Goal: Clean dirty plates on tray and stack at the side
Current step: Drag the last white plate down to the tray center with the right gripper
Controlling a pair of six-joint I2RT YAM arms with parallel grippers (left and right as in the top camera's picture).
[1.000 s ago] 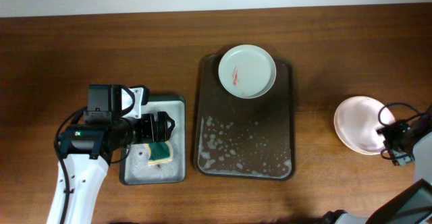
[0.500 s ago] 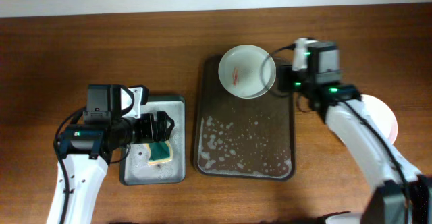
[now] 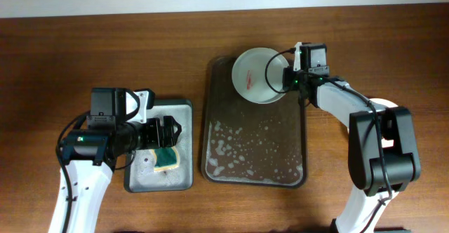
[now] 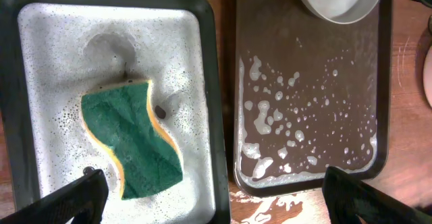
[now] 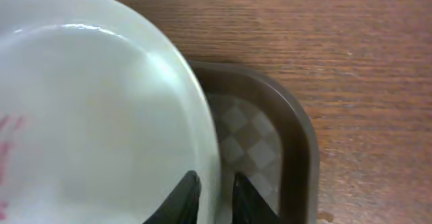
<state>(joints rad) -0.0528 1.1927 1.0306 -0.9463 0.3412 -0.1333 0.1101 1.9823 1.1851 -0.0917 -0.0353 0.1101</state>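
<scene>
**Operator:** What's in front of me, biggest thing first?

**Spotter:** Your brown wooden bench fills the overhead view. On it, about the middle, lies the dark brown tray. White suds are spattered over its near half, thickest at the near left corner.

**Operator:** And to the left of it?

**Spotter:** Just beside it you have the smaller grey metal tray with its black rim, wet and foamy inside. A green sponge with a yellow edge lies flat in it.

**Operator:** Where's the plate?

**Spotter:** The dirty plate sits at the far end of the brown tray, and its far edge overhangs the tray's rim. From your right wrist camera it is plain white and shallow, with a red smear showing at the left edge of that view.

**Operator:** My claws?

**Spotter:** Your right claw is at the plate's right side. One finger is inside the rim and one outside, still closing on it over the tray's far right corner. I can't tell whether the plate is lifted off the tray. Your left claw hangs over the grey metal tray with its fingers spread wide. It holds nothing and is clear of the sponge.
</scene>
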